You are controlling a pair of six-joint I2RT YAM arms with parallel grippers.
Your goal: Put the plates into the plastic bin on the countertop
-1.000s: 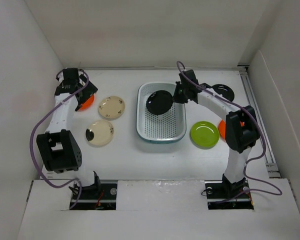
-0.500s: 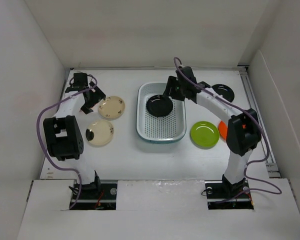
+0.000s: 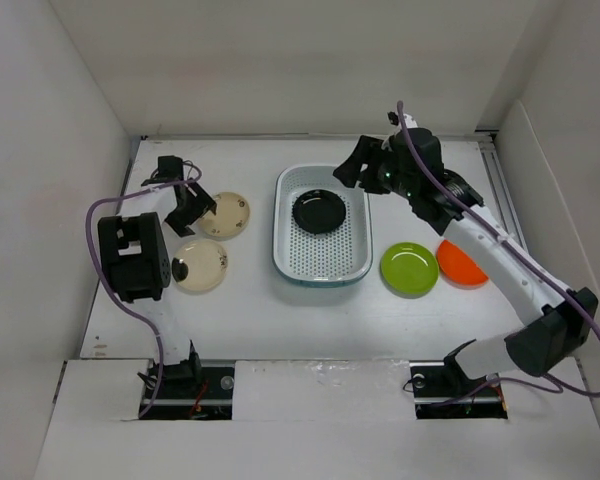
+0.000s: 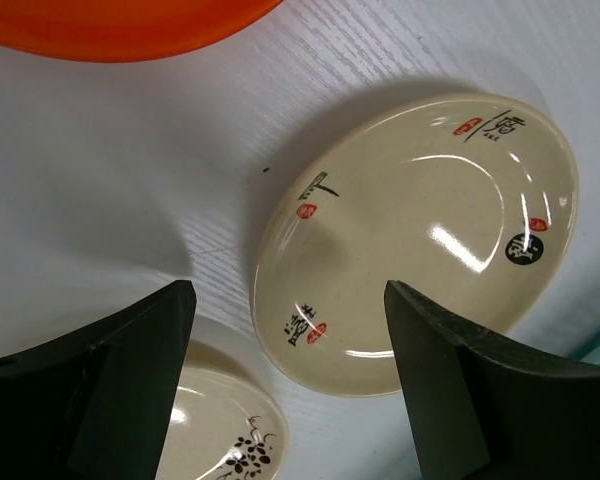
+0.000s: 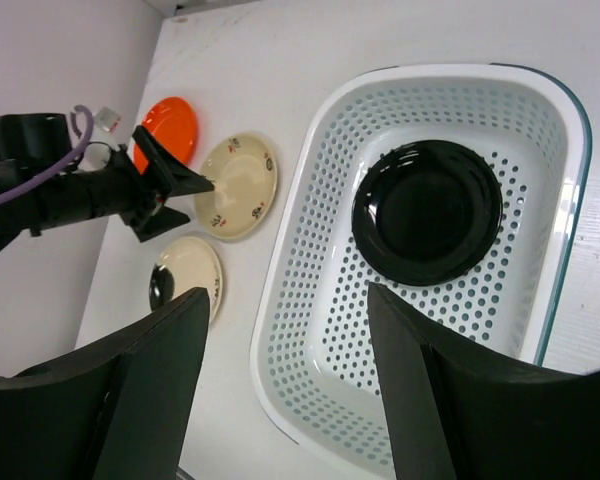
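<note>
The plastic bin [image 3: 323, 258] stands mid-countertop with a glossy black plate [image 3: 318, 211] lying flat in it. My right gripper [image 3: 352, 172] hovers open over the bin's far right corner, nothing between its fingers [image 5: 140, 400]. My left gripper [image 3: 200, 200] is open and low over the left edge of a cream plate [image 3: 228, 216], its jaws straddling that plate's rim [image 4: 280, 300] without gripping. A second cream plate [image 3: 198, 265] lies nearer. Right of the bin lie a green plate [image 3: 409, 268] and an orange plate [image 3: 462, 263]. Another orange plate [image 5: 167, 128] sits behind the left gripper.
White walls close in the countertop [image 3: 280, 310] on the left, back and right. The left arm's upper link [image 3: 132, 255] stands close to the near cream plate. A purple cable [image 3: 95, 250] loops along the left arm.
My right gripper opened, leaving the black plate in the bin, and rose back to the right. My left gripper swung from the left orange plate to the cream plate, jaws narrowing somewhat.
</note>
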